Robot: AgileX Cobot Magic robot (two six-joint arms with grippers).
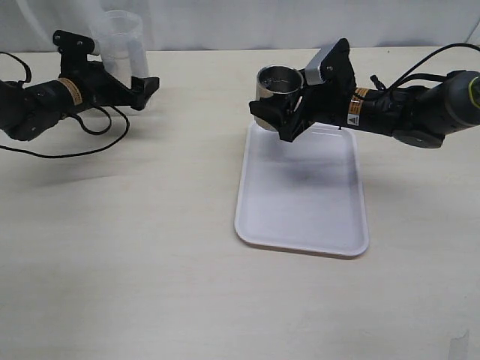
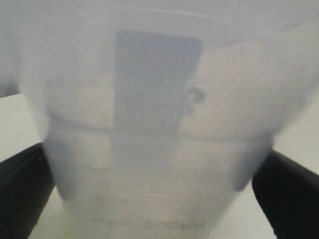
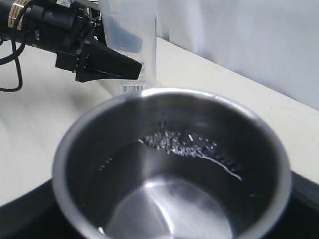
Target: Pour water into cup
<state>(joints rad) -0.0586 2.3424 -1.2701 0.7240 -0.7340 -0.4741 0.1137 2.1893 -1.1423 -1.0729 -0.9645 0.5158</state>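
Observation:
The steel cup (image 1: 279, 84) hangs upright just above the far end of the white tray (image 1: 300, 217), with my right gripper (image 1: 283, 114) shut on its lower wall. In the right wrist view the cup (image 3: 75, 149) holds clear water (image 3: 164, 199) with small bubbles along the far wall. The tall clear tumbler (image 1: 124, 41) stands at the back left of the table. My left gripper (image 1: 142, 88) is open around the tumbler (image 2: 159, 124), one black finger (image 2: 291, 194) on each side, with a thin gap showing on one side.
The white tray lies on the table right of centre, bare inside. A black cable (image 1: 90, 146) loops on the table under the left arm. A white curtain (image 1: 262, 22) closes off the back edge of the table.

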